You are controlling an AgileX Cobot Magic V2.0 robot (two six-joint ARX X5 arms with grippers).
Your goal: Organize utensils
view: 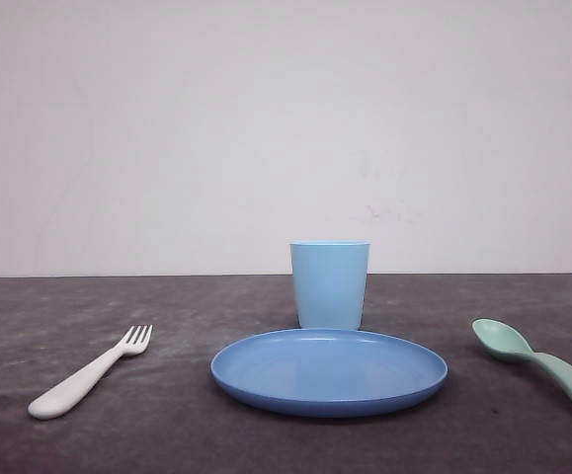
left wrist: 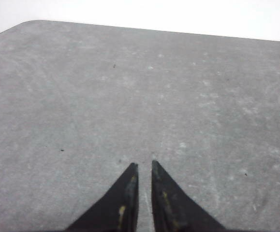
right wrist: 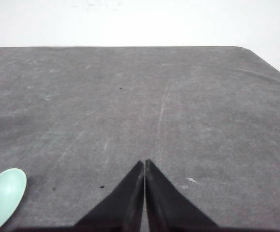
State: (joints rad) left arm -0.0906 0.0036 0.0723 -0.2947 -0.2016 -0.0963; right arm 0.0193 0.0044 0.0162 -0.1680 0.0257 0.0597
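Grey table (view: 167, 434): fork (view: 88, 373) tines point away, spoon (view: 537, 363) bowl likewise

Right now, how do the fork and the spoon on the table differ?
The fork is white; the spoon is mint green. The fork lies left of the blue plate, the spoon to its right. The fork ends in four tines, the spoon in a smooth oval bowl. The fork's handle is straight, while the spoon's looks bent. Both lie flat on the dark table, heads pointing away from the camera, untouched by any gripper.
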